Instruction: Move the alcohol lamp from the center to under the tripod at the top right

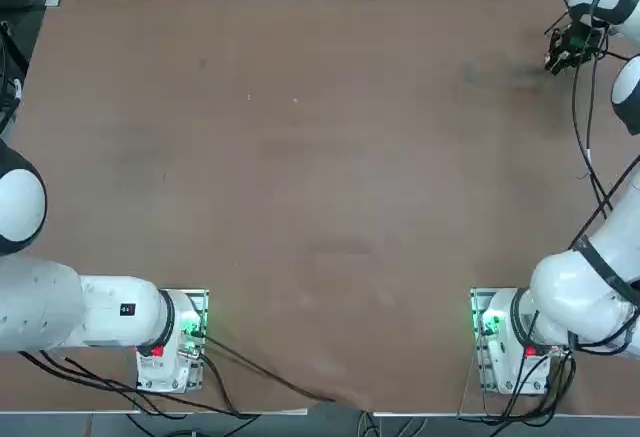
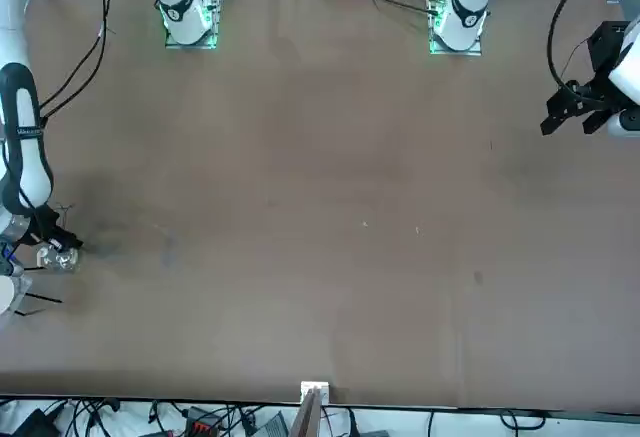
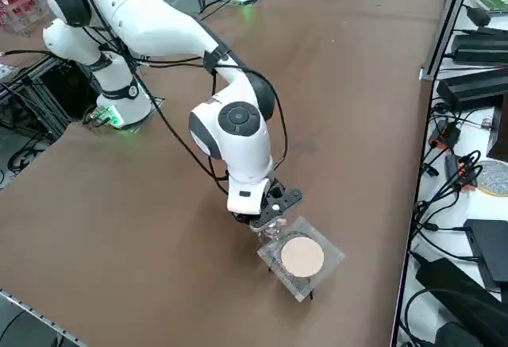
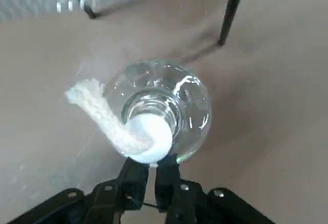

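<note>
Alcohol lamp transport is judged nearly finished: the wide brown surface (image 3: 159, 204) is bare at its centre, and the load has been carried to the far right corner. From the side, the tripod (image 3: 302, 256) is seen there — a mesh square with a round pale disc on thin legs — with the right tool (image 3: 266, 224) lowered just beside it. In the wrist view, two dark tripod legs stand on the surface just beyond the alcohol lamp (image 4: 166, 106), so the lamp is judged to be at the stand's edge, not yet fully beneath it. The tool's fingers (image 4: 134, 175) are pressed close together, seemingly pinching the lamp's neck just behind its white wick (image 4: 110, 124). A short push under the mesh and a release remain.

Whether the lamp's base touches the surface cannot be told. In the top view the corner is cut off, and lamp and tripod are not made out.
</note>
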{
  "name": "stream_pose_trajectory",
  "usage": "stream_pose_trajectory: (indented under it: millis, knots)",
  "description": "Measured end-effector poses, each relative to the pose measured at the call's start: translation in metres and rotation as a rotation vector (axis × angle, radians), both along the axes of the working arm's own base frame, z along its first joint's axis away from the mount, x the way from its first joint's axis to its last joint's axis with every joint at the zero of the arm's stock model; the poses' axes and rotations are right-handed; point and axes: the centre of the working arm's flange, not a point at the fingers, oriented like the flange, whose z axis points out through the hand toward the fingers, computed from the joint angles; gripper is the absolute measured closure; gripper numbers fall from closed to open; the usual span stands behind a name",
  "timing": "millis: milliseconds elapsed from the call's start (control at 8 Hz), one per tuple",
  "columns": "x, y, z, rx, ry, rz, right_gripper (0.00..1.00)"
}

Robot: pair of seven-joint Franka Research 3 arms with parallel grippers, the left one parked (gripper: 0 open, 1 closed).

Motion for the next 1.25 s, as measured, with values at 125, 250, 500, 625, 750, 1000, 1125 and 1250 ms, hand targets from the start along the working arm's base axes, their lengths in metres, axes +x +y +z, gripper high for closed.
stream_pose_trajectory:
  millis: [125, 250, 500, 625, 750, 1000, 1125, 1250]
  knots:
    - [0.003, -0.003, -0.003, -0.017, -0.034, -0.003, 0.82]
    - [0.006, -0.005, -0.008, -0.034, -0.067, -0.009, 0.82]
    - [0.010, -0.007, -0.018, -0.056, -0.113, -0.031, 0.82]
    - [0.014, -0.009, -0.016, -0.062, -0.126, -0.032, 0.82]
    - [0.019, -0.011, -0.013, -0.068, -0.139, -0.032, 0.82]
    - [0.029, -0.016, -0.006, -0.080, -0.167, -0.034, 0.82]
    - [0.033, -0.020, -0.005, -0.085, -0.180, -0.037, 0.82]
    - [0.037, -0.023, -0.005, -0.091, -0.192, -0.040, 0.82]
